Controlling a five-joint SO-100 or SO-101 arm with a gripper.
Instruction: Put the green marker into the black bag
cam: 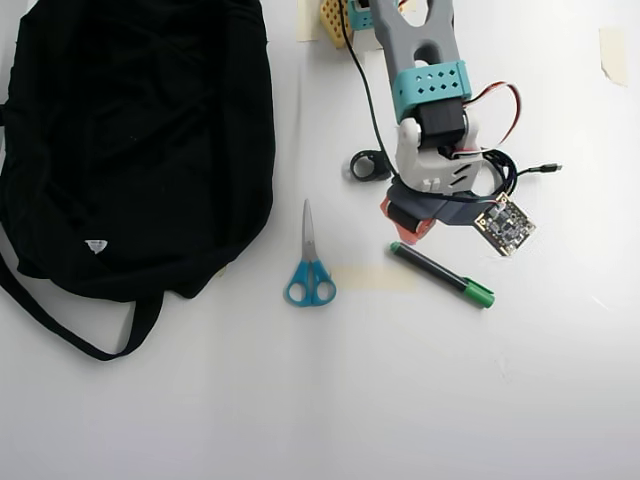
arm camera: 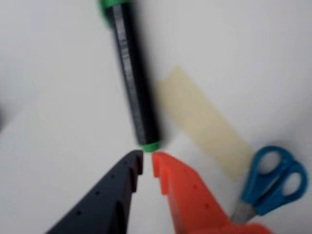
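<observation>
The green marker (arm camera: 134, 87) lies on the white table, its dark barrel running away from me with the green cap at the top edge of the wrist view. My gripper (arm camera: 147, 157) hovers just short of the marker's small green end, black finger (arm camera: 117, 190) on the left and orange finger (arm camera: 185, 190) on the right. The tips stand almost together with nothing between them. From overhead, the green marker (cam: 440, 273) lies diagonally right of centre with my gripper (cam: 404, 234) at its upper-left end. The black bag (cam: 140, 130) fills the upper left, far from the gripper.
Blue-handled scissors (cam: 309, 270) lie between bag and marker, and show as scissors (arm camera: 273, 180) at the wrist view's right. A beige tape patch (cam: 370, 278) is stuck to the table beside the marker. A small black ring (cam: 368, 165) and a cable (cam: 525, 170) sit by the arm.
</observation>
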